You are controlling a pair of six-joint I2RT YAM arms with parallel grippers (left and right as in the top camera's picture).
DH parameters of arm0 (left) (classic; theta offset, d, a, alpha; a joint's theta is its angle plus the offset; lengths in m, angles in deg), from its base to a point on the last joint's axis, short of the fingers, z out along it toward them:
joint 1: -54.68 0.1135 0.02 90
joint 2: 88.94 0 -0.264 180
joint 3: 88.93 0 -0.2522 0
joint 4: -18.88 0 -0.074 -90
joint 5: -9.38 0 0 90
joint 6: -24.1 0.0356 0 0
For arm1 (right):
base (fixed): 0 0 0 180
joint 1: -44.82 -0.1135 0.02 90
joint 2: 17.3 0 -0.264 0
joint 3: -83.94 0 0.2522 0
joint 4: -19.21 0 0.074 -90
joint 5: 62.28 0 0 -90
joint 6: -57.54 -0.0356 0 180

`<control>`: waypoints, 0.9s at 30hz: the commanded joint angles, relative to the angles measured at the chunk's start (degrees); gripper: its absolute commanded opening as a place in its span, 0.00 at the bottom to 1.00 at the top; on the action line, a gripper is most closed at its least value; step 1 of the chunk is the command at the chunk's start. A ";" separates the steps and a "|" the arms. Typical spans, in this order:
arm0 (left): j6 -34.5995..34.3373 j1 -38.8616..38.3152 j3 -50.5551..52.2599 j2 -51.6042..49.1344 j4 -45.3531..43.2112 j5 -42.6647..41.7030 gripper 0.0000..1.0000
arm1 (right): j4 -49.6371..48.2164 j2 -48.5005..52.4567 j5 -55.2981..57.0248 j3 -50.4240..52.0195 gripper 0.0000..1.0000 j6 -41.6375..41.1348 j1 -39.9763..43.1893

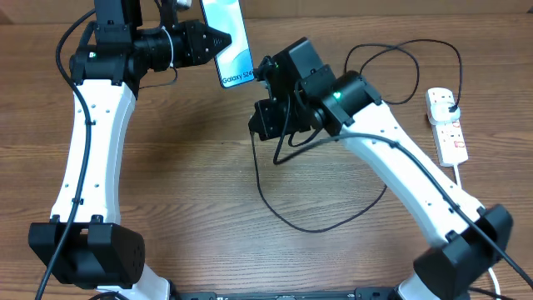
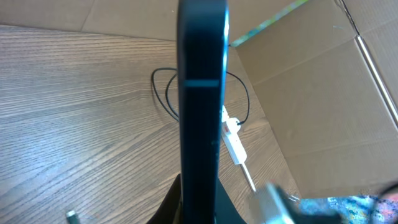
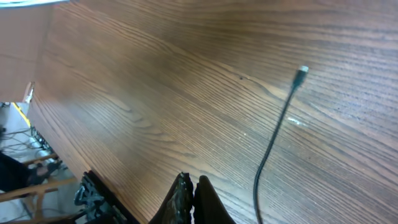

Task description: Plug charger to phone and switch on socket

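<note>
Here the phone (image 1: 236, 54) is off the table (image 1: 191, 192), well apart from the socket (image 1: 450, 133) and over toward the left arm's side of it, near the table's far edge. The left end effector (image 1: 221, 39) is clamped on the phone and holds it at a tilt, so that the light screen with its "Galaxy S24" lettering faces the overhead camera. In the left wrist view the phone stands edge-on as a dark upright bar between the fingers (image 2: 171, 208), with the socket lying on the table beyond it, near a cardboard wall (image 2: 323, 93). The socket rests flat by the right arm's side of the table, and the white plug (image 1: 447, 104) of the charger (image 3: 278, 127) sits in the end of it. From there the thin black cable loops away from the socket toward the phone, curling across the wood between the two. The right end effector (image 3: 191, 193) hangs between socket and phone, its fingers pressed together. The cable lies on the table below them and ends in the small connector tip (image 3: 301, 74). The cable is not pinched anywhere in that end effector.
</note>
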State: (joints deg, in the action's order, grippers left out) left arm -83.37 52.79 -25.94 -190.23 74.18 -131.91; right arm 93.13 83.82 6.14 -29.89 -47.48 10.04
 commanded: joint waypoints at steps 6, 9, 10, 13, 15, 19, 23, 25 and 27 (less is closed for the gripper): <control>1.88 -0.37 -0.31 0.04 3.85 9.66 0.04 | 4.79 -3.15 9.16 -1.53 0.22 -3.17 0.02; 1.55 -0.37 -0.31 0.04 8.00 19.15 0.04 | 6.08 -2.14 9.38 -1.51 0.73 -3.52 0.02; 1.53 -0.37 -0.31 0.04 9.27 21.97 0.04 | 6.47 -1.70 9.53 -1.51 0.82 -4.72 0.02; -0.52 -0.37 -0.31 0.04 12.92 31.01 0.04 | 7.52 0.44 9.55 -1.62 0.85 -6.19 0.02; -1.95 -0.37 -0.31 0.04 14.95 36.35 0.04 | 8.15 2.05 9.55 -1.95 0.85 -6.19 0.02; -4.92 -0.37 -0.31 0.04 17.18 44.65 0.04 | 14.49 7.67 11.39 -8.55 0.85 -5.11 0.02; -5.92 -0.37 -0.31 0.04 17.40 45.90 0.04 | 26.36 19.06 16.09 -24.94 0.85 -4.68 0.02; -5.90 -0.37 -0.31 0.04 17.68 45.92 0.04 | 28.28 24.87 17.55 -30.38 0.85 -5.27 0.02; -5.90 -0.37 -0.31 0.04 17.92 45.92 0.04 | 27.23 26.73 19.08 -30.86 0.85 -7.02 0.02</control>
State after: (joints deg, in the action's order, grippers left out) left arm -88.27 52.79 -25.89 -190.32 92.13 -87.58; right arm 120.54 107.21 21.77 -58.59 -52.84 9.90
